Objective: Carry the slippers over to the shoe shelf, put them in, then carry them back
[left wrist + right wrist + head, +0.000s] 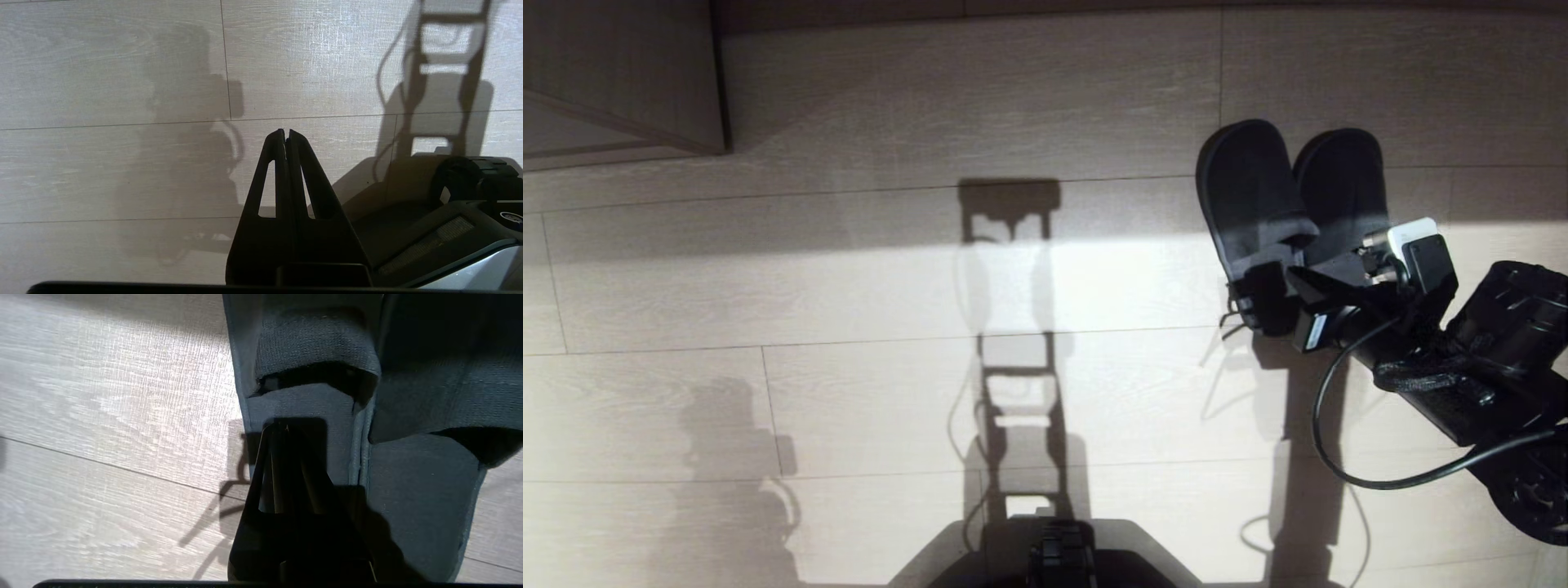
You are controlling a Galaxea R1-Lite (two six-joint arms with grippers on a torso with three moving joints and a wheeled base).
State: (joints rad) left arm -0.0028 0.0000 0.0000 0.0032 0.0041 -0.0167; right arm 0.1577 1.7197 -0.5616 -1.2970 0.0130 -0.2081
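Observation:
The slippers, a dark grey pair, lie side by side on the floor at the right: one (1245, 188) and its mate (1343, 180). My right gripper (1258, 300) hangs over the near end of the left-hand slipper. In the right wrist view its tips (284, 424) are shut just above that slipper's grey footbed (302, 400), short of the wide strap (314, 347), and throw a shadow on it; nothing is between them. The other slipper (425, 477) lies alongside. My left gripper (286, 131) is parked, shut and empty, over bare floor. I cannot tell whether the shoe shelf is in view.
A grey-brown wooden cabinet corner (629, 82) stands at the far left of the pale plank floor (866, 278). My base (1058, 555) sits at the near edge. A black cable (1339, 457) loops off the right arm.

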